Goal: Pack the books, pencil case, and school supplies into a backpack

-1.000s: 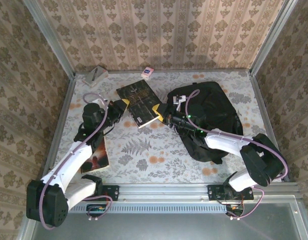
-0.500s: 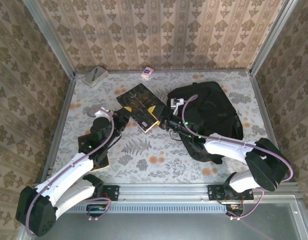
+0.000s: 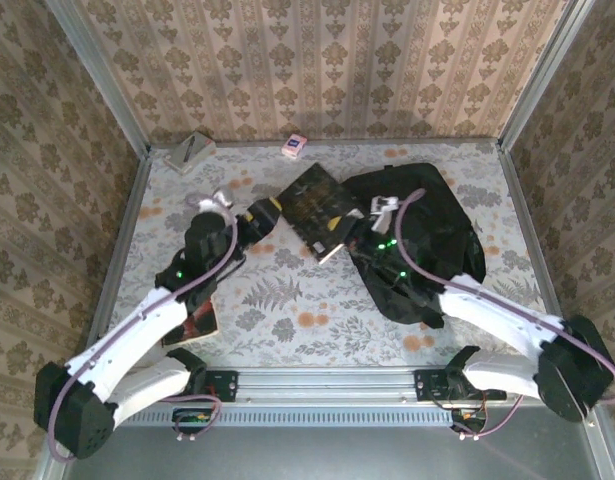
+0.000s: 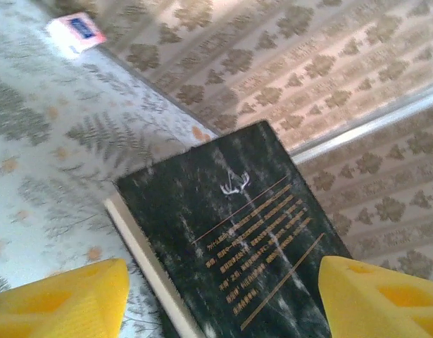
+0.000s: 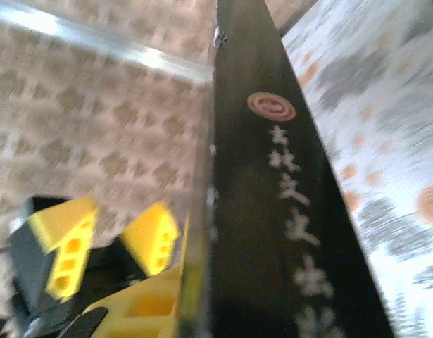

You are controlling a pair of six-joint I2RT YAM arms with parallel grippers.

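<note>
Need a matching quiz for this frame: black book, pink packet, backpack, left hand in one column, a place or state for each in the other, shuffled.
Things
1. black book
2. pink packet
3. backpack
4. left hand

Place or state
A. open, holding nothing
B. by the far wall
C. gripped by the right hand
D. lies right of the black book

Pairs: 1-C, 2-B, 3-D, 4-A
</note>
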